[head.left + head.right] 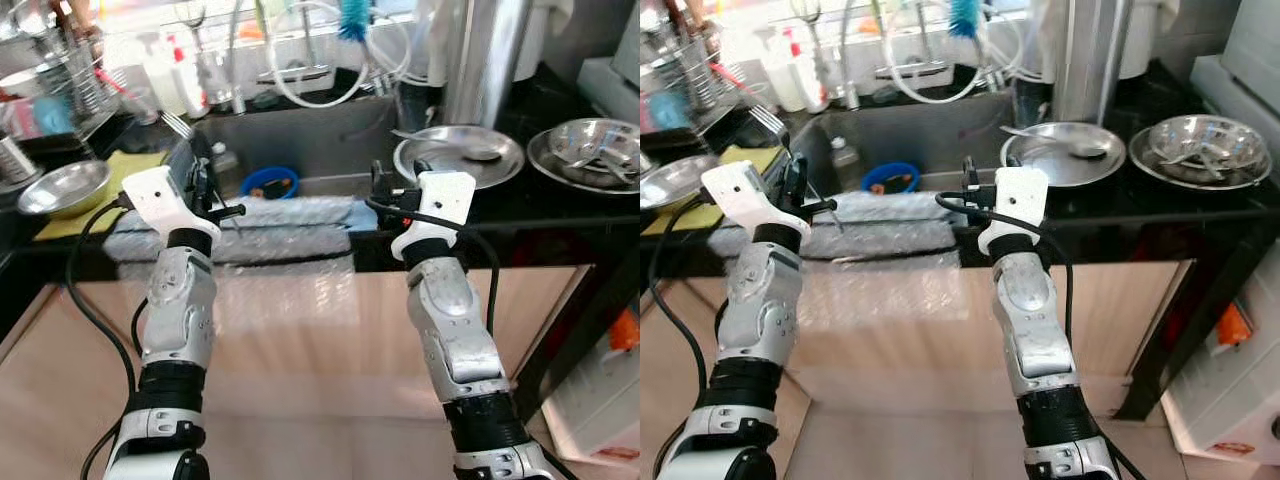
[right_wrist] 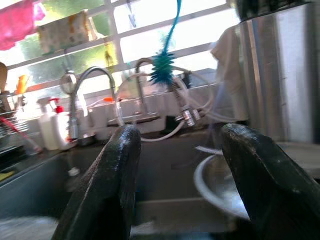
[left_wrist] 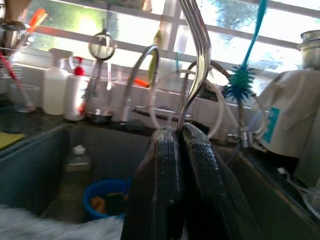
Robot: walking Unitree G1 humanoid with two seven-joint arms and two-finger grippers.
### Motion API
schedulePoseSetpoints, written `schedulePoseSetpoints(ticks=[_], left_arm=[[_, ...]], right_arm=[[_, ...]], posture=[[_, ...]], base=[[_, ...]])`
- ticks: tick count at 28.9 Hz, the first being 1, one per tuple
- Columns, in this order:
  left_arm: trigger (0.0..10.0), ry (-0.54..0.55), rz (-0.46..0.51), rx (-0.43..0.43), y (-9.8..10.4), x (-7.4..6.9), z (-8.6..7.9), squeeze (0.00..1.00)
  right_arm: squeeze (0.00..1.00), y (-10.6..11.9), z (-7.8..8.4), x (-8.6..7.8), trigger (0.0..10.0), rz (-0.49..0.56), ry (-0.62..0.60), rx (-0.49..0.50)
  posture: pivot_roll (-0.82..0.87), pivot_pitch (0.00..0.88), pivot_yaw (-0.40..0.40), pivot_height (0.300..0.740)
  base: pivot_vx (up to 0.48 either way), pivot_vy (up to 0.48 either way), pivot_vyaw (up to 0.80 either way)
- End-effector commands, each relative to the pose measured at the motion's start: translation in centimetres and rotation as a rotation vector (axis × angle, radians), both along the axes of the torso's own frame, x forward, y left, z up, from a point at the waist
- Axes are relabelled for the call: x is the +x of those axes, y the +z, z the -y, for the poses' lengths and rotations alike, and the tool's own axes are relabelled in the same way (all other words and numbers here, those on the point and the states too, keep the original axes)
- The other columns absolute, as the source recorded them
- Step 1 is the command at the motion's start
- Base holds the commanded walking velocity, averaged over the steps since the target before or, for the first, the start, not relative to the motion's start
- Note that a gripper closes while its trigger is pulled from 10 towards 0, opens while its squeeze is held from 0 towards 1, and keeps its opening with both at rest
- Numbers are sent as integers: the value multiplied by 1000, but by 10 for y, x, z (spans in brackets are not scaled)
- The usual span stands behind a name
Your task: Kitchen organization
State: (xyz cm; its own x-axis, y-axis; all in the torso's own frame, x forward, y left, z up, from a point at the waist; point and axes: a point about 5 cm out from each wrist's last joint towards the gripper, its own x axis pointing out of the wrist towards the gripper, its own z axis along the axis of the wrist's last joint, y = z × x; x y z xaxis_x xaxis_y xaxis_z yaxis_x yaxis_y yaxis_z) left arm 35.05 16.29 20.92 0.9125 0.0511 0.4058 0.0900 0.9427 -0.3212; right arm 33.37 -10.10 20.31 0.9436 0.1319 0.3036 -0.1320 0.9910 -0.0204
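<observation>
Currently left end effector [image 3: 180,145] is clamped on a shiny steel fork [image 3: 197,60], fingers pressed together around the handle, tines up, held above the front edge of the grey steel sink [image 1: 300,130]; right end effector [image 2: 180,165] is spread wide with nothing in it, hovering at the sink's right front corner; inside the sink sit a round blue plastic bowl [image 1: 268,182] and a clear bottle [image 1: 222,160]; a crinkled sheet of clear bubble wrap drapes over the front rim; on the black worktop [image 1: 560,200] right of the sink lie a flat round steel plate [image 1: 460,155] and a steel bowl with utensils [image 1: 590,150]; left side holds a small steel bowl [image 1: 62,188] and a wire dish rack [image 1: 75,80]; progress looks early, fork lifted but not yet put away, other dishes still unsorted; no brand or writing readable.
</observation>
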Motion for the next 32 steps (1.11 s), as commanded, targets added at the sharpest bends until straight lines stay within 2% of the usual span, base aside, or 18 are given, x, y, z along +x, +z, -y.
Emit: schedulePoseSetpoints(ticks=[1,6,7,17,26,32], left_arm=[[10000,10,8,-11,1,1,-1,0],[10000,11,1,-48,-2,1,-2,0],[10000,1,0,-80,-5,2,3,0],[10000,-33,33,-129,0,5,21,0],[10000,-79,38,-147,-1,6,38,0],[10000,-84,41,-148,-1,8,37,0]], right_arm=[[0,2,0,1,10000,-6,5,4],[0,2,1,2,10000,-8,11,-6],[0,5,4,1,10000,-4,17,-25],[0,15,15,5,10000,11,14,-53],[0,16,12,5,10000,4,26,-53],[0,20,6,5,10000,11,35,-43]], posture=[[-40,0,115,740],[-61,0,91,740],[-85,0,66,740],[-107,0,19,740],[-97,0,11,740],[-118,0,3,740]], base=[[480,0,0],[478,0,0],[0,0,0],[0,0,0],[0,0,0],[0,0,0]])
